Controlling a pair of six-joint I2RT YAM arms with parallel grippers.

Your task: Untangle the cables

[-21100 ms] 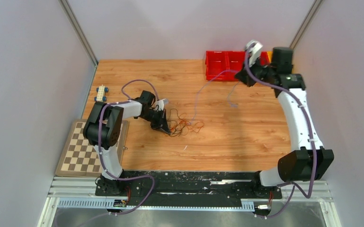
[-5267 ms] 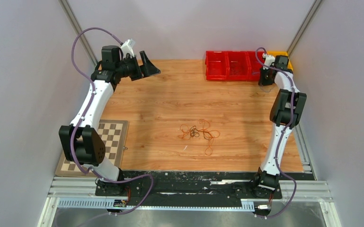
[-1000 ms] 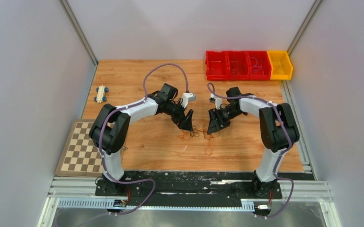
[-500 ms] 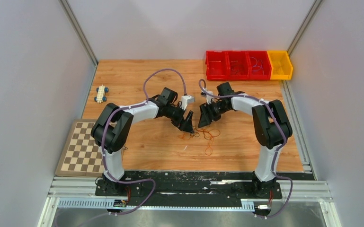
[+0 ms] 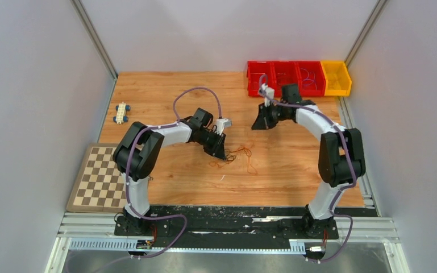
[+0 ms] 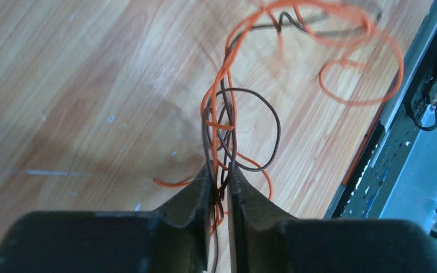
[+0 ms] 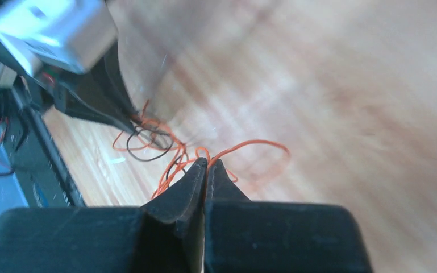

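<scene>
No legible txt, labels, brands, nos. or signs in any view.
</scene>
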